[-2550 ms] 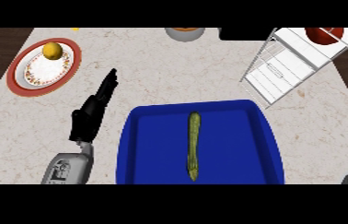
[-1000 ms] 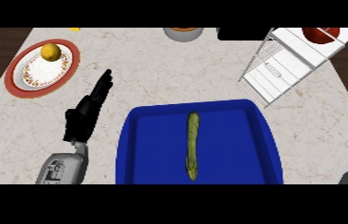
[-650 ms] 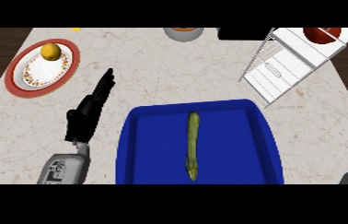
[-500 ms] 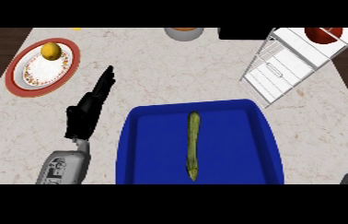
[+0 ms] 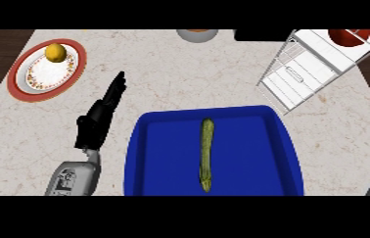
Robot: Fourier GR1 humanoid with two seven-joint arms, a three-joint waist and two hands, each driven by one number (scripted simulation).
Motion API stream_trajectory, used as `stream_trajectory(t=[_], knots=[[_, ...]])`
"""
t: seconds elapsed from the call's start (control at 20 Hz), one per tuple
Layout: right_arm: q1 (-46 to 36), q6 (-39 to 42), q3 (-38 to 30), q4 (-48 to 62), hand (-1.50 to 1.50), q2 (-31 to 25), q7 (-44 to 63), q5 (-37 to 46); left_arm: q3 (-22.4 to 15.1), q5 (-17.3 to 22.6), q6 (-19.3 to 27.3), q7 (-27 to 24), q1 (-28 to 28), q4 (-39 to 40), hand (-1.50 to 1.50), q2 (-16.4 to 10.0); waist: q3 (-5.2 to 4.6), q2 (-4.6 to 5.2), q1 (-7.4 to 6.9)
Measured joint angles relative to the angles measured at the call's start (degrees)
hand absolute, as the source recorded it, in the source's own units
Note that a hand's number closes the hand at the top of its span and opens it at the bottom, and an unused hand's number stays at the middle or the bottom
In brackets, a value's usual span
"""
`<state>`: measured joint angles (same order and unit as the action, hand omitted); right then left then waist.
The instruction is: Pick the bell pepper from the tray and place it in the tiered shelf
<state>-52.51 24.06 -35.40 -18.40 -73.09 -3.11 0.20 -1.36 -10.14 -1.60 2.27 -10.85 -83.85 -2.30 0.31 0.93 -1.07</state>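
With the left robot hand (image 5: 98, 122) straight-fingered and empty at lower left, the long green vegetable (image 5: 207, 154), perhaps a pepper, lies to its right, running top-to-bottom in the blue tray (image 5: 249, 156).

Bright, even light across pale counter (image 5: 188, 70); tray (image 5: 245, 158) interior uniformly lit; faint soft shading just below shelf (image 5: 303, 75)

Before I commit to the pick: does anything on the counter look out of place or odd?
One thing: the blue tray holds only a long, slim green vegetable, lying lengthwise, with nothing shaped like a bell pepper in it. The left hand is left of the tray, fingers straight. Nothing looks spilled or tipped.
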Motion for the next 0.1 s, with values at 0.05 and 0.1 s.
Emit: stream_trajectory(t=[0.05, 0.1], knots=[[0.9, 1.5, -0.4, 1.1, -1.5, -0.9, -0.9, -0.2, 0.0, 0.0, 0.0, 0.2, -0.1, -0.1, 0.0, 0.0, 0.03, 0.02, -0.01], [2.2, 2.6, -0.8, 2.1, -1.5, -1.6, -2.4, -0.3, 0.3, 0.2, -0.1, 0.1, -0.2, -0.1, 0.0, -0.3, 0.08, 0.06, 0.05]])
